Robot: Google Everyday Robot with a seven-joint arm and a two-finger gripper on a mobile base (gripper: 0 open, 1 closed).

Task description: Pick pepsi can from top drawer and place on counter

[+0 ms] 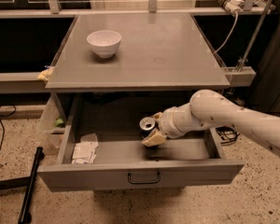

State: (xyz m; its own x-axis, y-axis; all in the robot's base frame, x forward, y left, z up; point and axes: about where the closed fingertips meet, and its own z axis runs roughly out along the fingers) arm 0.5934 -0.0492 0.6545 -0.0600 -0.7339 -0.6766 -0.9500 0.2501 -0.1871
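Note:
The pepsi can (147, 123), dark with a silver top, stands upright in the open top drawer (140, 171), right of its middle. My gripper (152, 129) reaches into the drawer from the right on the white arm (224, 118) and sits right at the can, touching or nearly touching its right side. The can's body is mostly hidden by the gripper and by shadow. The counter (177, 55) is the flat grey top directly above the drawer.
A white bowl (104, 42) stands on the counter at the back left. A small white paper packet (85, 150) lies in the drawer's front left corner. A black pole (30, 185) lies on the floor at the left. Cables hang at the right.

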